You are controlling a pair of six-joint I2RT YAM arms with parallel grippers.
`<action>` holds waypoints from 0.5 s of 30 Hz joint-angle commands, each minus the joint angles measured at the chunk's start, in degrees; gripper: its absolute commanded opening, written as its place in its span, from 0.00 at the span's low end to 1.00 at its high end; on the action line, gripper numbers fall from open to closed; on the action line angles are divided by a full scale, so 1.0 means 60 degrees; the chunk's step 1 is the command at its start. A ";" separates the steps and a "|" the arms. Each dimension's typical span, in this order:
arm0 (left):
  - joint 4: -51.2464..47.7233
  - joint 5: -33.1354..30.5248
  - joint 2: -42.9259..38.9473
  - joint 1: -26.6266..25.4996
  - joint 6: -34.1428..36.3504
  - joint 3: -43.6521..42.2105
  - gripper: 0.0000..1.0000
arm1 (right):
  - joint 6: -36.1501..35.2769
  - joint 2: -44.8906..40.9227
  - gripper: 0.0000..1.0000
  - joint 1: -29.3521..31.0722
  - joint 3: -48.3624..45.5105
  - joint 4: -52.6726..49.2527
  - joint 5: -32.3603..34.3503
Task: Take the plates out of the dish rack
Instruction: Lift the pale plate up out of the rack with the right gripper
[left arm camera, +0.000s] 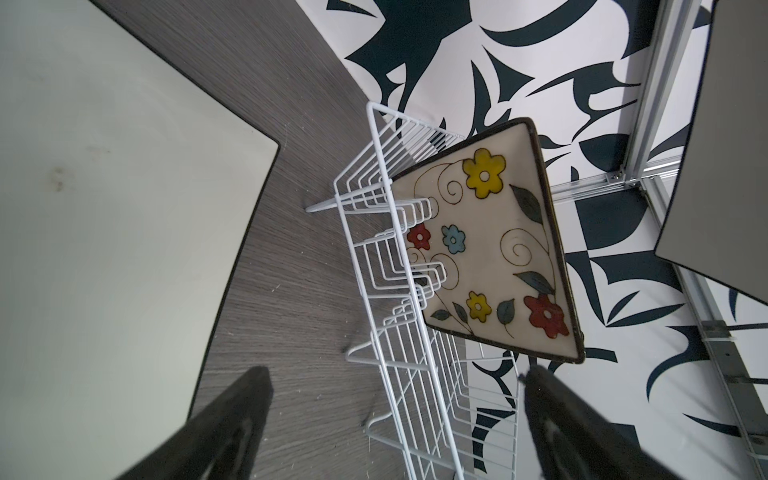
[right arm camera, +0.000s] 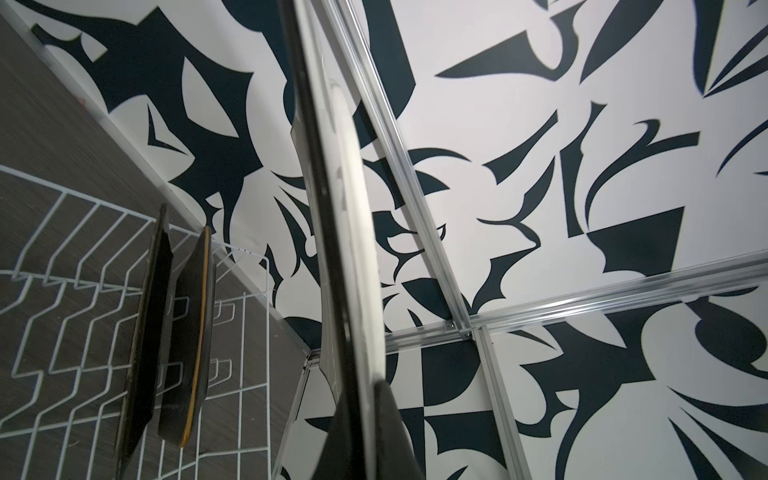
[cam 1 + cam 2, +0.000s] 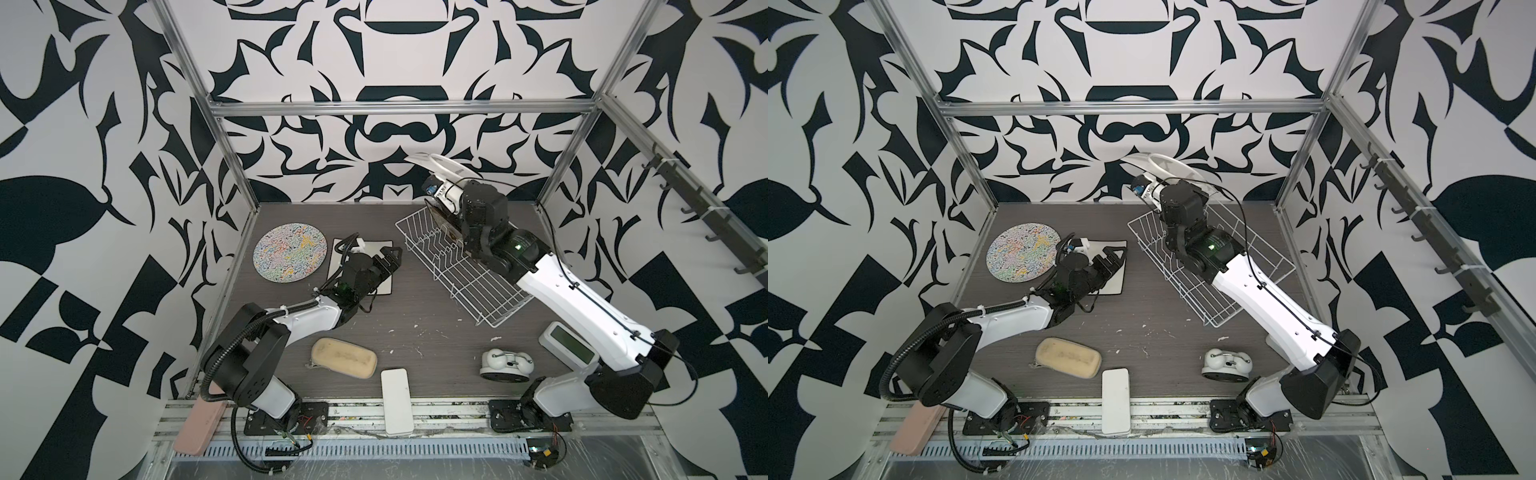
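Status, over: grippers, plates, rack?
Left gripper open over cream square plate lying flat. Right gripper shut on plain cream square plate, above white wire dish rack. Two dark plates racked. Nothing in the way.

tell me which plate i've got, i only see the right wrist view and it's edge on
Observer: The plain plate. It is square and cream, and its plain face shows in the left wrist view.
Operator: where's the left arm
Observer: The left claw is open over a square plate. That plate lies flat on the table next to the round plate.
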 commanded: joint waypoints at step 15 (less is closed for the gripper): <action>-0.0291 -0.0315 -0.1100 -0.0024 0.0776 -0.0236 0.99 | 0.2494 -0.1476 0.00 0.1979 0.0193 0.1841 -0.0310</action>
